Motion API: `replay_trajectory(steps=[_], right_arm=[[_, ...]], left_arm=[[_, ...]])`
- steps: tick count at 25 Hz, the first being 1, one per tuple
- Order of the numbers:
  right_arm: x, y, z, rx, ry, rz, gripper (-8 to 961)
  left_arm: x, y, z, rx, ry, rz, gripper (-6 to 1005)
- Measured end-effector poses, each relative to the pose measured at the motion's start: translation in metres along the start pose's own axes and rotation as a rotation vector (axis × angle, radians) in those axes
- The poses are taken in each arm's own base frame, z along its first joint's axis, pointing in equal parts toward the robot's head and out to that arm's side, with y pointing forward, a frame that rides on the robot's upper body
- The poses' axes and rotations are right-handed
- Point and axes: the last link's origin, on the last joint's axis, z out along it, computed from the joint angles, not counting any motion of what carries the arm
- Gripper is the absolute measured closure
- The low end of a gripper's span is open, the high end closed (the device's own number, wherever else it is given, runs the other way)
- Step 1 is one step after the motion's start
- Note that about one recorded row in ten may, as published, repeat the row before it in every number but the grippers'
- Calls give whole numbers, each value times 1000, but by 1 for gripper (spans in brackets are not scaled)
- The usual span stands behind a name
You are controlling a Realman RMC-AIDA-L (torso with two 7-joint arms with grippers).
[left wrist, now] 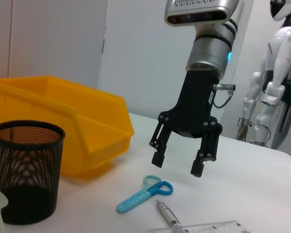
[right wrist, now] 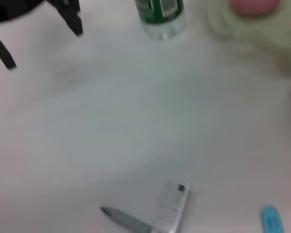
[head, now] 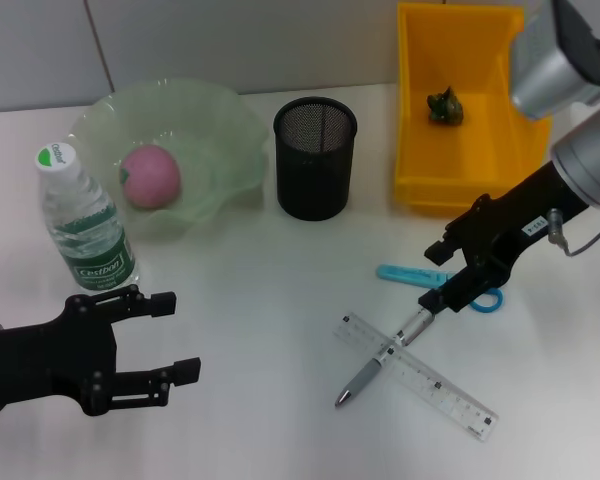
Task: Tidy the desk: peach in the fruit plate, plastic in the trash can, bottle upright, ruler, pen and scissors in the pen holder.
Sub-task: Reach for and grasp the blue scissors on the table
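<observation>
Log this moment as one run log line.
peach in fruit plate | bottle upright | right gripper open above pen, ruler, scissors | left gripper open, idle

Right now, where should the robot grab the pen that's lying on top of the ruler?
Probably the middle of the pen, coming straight down from above. It lies flat across the ruler, with the raised barrel leaving room for the fingers. The open right claw hovers near its top end, close to the scissors.
</observation>
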Motion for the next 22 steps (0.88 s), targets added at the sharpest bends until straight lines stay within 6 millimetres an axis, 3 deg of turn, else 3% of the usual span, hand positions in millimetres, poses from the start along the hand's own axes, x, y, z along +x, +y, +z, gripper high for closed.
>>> replay_trajectory(steps=[7, 22], right_arm=[[-19, -4, 9, 97, 171, -82, 215], [-32, -7, 32, 191, 257, -157, 233]], left_arm=[[-3, -1, 0, 16, 5, -23, 155], [-4, -2, 1, 27, 6, -31, 155]])
